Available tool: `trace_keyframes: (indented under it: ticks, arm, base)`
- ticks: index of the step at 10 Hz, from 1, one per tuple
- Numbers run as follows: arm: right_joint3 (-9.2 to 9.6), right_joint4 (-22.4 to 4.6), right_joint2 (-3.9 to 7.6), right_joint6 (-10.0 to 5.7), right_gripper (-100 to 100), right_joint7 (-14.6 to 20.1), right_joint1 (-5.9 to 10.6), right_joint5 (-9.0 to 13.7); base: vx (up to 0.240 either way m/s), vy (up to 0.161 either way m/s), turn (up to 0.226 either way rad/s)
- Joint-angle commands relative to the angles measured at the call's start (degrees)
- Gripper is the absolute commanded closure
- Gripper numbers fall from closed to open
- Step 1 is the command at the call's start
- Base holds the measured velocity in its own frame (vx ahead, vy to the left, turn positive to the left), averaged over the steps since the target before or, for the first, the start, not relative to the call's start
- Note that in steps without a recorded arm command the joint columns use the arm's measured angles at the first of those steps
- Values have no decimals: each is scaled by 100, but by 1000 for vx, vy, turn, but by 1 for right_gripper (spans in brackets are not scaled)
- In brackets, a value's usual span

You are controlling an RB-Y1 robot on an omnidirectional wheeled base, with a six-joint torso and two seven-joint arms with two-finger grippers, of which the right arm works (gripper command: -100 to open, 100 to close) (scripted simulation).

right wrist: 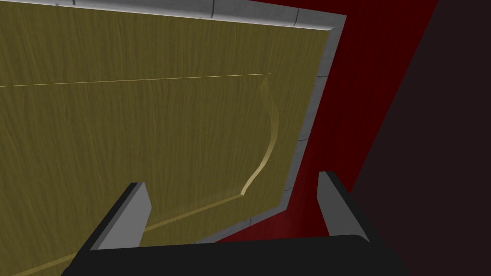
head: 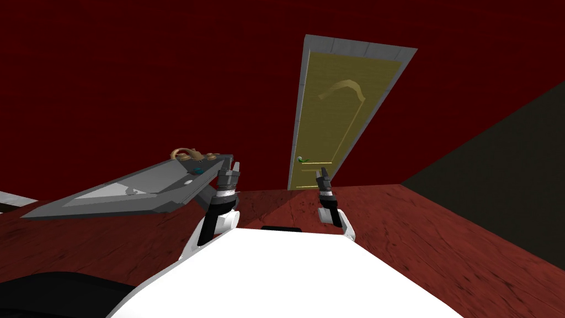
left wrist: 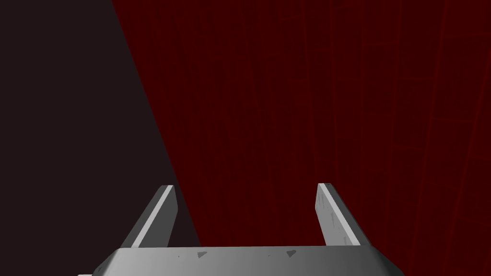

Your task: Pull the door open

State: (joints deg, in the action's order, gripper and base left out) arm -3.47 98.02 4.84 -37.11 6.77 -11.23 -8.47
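Observation:
A yellow-brown wooden door (head: 336, 110) in a grey stone frame (head: 298, 110) stands shut in the dark red wall ahead. A small green handle (head: 302, 160) sits low on its left edge. My right gripper (head: 321, 175) is raised in front of the door's lower part, right of the handle and apart from it, fingers open and empty. Past its fingers (right wrist: 132, 211), the right wrist view takes in the door panel (right wrist: 144, 124) and frame (right wrist: 307, 129). My left gripper (head: 230, 170) is up beside a grey counter, open, its fingers (left wrist: 331, 213) facing the red wall.
A grey counter (head: 138, 190) with a sink, a brass tap (head: 185, 153) and small items juts in from the left, close to my left arm. A dark wall (head: 496, 165) closes the right side. Red wood floor (head: 386, 221) lies between me and the door.

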Motion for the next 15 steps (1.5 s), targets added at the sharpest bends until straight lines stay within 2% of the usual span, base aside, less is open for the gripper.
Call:
trace_keyframes:
  ticks: [1, 2, 3, 4, 5, 6, 8, 9, 10, 11, 12, 13, 15]
  arm:
    - [-25, -286, 49, -22, -100, 51, 158, -30]
    - [-25, -340, 49, -22, -100, 51, 158, -30]
    - [-37, -560, 86, -44, -100, 95, 262, -59]
    - [-37, -595, 86, -44, -100, 95, 262, -59]
    - [-49, -832, 123, -66, -100, 139, 366, -88]
    - [-49, -849, 123, -66, -100, 139, 366, -88]
    - [-72, -1255, 196, -109, -100, 228, 573, -146]
    - [-72, -1358, 196, -109, -100, 228, 573, -146]
    - [-84, -1555, 231, -131, -100, 272, 676, -175]
    - [-84, -1613, 231, -131, -100, 272, 676, -175]
    - [-96, -1811, 266, -153, -100, 317, 780, -204]
    - [-96, -1868, 266, -153, -100, 317, 780, -204]
    - [-119, -2255, 334, -195, -100, 404, 983, -261]
  base:
    - [50, 2, -1]
    - [42, -1, 0]
    - [55, -4, -1]
    - [43, -8, 2]
    - [50, -8, -1]
    - [48, -4, 1]
    - [69, 2, 0]
    - [62, -1, 0]
    - [54, -12, -1]
    - [40, -12, 2]
    - [48, -8, -1]
    - [44, -5, 1]
    - [76, -6, -1]
